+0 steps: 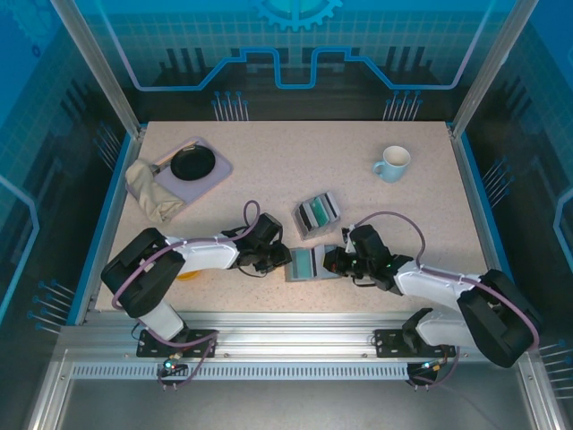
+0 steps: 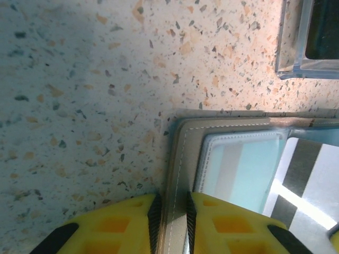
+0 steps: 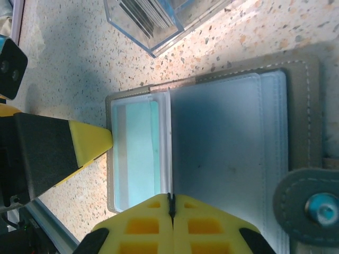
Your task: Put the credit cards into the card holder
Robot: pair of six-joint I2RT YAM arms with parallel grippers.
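Before us on the speckled table (image 1: 269, 143): a blue mug (image 1: 391, 163), a clear slotted box (image 1: 317, 214), cloth (image 1: 148, 190) touching a tray (image 1: 215, 172).

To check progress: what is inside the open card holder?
One teal credit card shows through a clear pocket of the card holder. The cloudy page beside it covers anything beneath.

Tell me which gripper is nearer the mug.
Right. The right gripper is at the middle of the card holder, toward the near side and left of the mug. The left gripper is at the holder's left edge, farther from the mug.
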